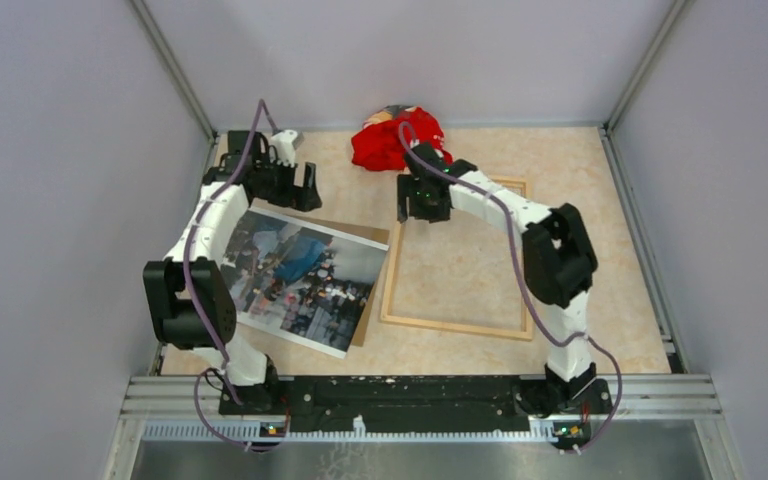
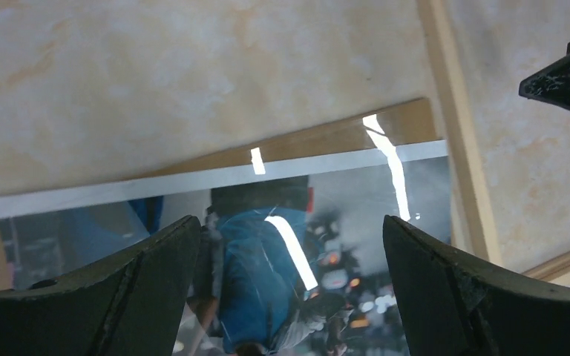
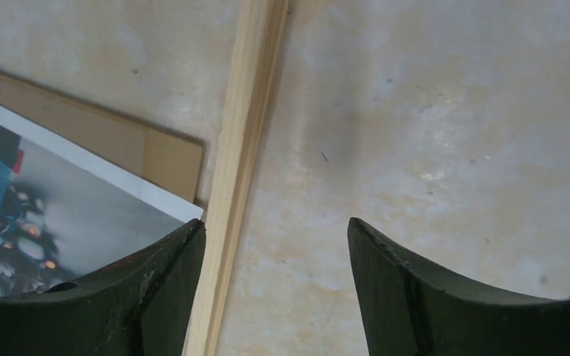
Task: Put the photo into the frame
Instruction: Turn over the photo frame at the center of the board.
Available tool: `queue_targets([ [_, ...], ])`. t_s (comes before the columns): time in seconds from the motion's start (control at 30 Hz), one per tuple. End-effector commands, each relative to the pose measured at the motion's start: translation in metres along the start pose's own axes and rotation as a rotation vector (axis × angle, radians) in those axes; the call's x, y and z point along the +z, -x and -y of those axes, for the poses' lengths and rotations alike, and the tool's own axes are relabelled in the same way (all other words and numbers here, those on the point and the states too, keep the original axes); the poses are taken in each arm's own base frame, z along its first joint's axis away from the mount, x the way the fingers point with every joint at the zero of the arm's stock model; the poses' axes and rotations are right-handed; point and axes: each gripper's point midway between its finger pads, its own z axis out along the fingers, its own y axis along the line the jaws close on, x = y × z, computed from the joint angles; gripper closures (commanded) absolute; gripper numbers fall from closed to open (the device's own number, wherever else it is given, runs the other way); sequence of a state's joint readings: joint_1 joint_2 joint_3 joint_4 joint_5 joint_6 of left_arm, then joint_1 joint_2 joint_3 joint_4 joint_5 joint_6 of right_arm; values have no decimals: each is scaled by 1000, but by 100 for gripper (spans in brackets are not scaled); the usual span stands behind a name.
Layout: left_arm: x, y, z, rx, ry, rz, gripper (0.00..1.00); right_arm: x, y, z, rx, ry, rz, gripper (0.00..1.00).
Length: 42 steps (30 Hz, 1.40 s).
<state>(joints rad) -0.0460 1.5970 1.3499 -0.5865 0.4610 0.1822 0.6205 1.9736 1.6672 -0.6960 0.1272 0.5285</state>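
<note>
By the look of it, the task had hardly begun. The large glossy colour photo (image 1: 305, 280) of people in blue, dark and white tones, with a thin white border, lay flat on a plain brown backing board (image 3: 104, 137) on the left part of the pale marbled bench (image 1: 580, 170), outside the frame. The thin light-wood rectangular frame (image 1: 455, 327) lay flat to its right, and only bare bench showed inside it. The photo sat skewed to the frame, with its nearest corner right against the frame's left rail; whether it touched or lapped the rail could not be told. Nearly everything seemed left to do: taking up the photo, squaring it, and laying it within the rails.

The left fingers (image 2: 119, 297) stood wide apart above the far edge of the photo, with the print showing between them, and held nothing. They did not touch the print. The right fingers (image 3: 445, 297) were also clearly apart, poised over the frame's left rail near its far corner. The rail ran under the inner edge of one finger, bare bench showed in the gap, and they gripped nothing. A crumpled red cloth (image 1: 397, 140) lay at the far edge of the bench, apart from the rest.
</note>
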Motion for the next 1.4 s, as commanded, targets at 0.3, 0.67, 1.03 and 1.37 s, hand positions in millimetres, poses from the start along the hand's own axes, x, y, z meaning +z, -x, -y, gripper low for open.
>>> queue_targets([
  [0.3,-23,-46,-50,-36,138,-138,2,81,-29,-41,-4,46,-110,39],
  [0.67,-29,-42,-43,-35,127,-115,2,68,-21,-45,-51,21,-78,46],
  [1.03,-32,-46,-39,-6,112,-116,2,57,-56,13,-102,-147,-103,75],
  [1.37,-35,-46,-31,-18,97,-84,2,28,-81,42,-227,-101,-111,81],
])
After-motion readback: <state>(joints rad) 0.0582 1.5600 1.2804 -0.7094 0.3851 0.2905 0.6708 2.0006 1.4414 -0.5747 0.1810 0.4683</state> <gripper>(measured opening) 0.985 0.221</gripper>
